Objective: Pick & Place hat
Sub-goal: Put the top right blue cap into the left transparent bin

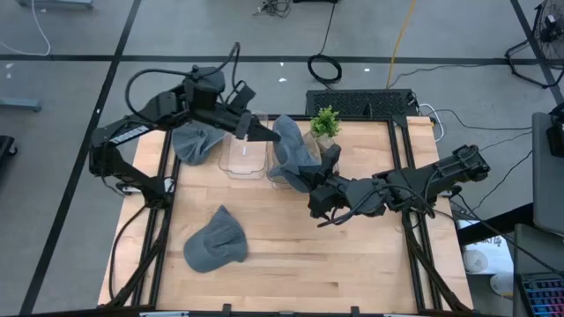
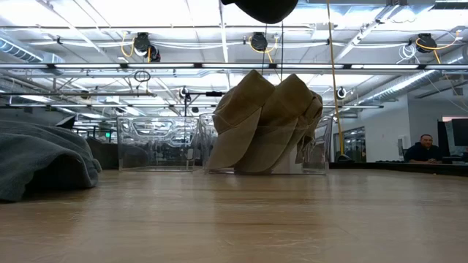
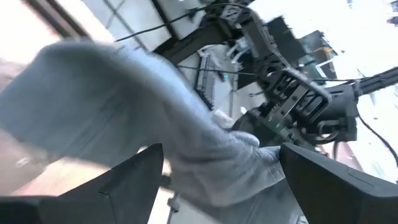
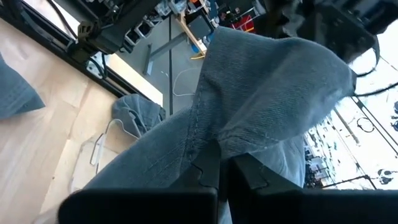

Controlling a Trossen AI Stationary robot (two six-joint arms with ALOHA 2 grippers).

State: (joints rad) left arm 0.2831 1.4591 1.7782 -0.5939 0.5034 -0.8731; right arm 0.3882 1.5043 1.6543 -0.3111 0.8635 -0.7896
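Note:
A grey hat hangs over the right one of two clear boxes, with my right gripper shut on it. In the low view tan hats stand in the right box, well below this hat. My left gripper comes in from the far left, open, its fingers on either side of the hat's far part. A second grey hat lies at the far left and a third on the near left of the table. My right gripper pinches a fold of the hat's cloth beside a seam between its two shut fingers. It comes nearly level from the table's right and near side. The hat spreads beyond the fingers, over the box. Whether my left gripper touches the hat, I cannot tell.
The left clear box stands beside the right one. A small green plant stands at the far edge behind the held hat. Bare wood lies on the near right. A person sits beyond the table.

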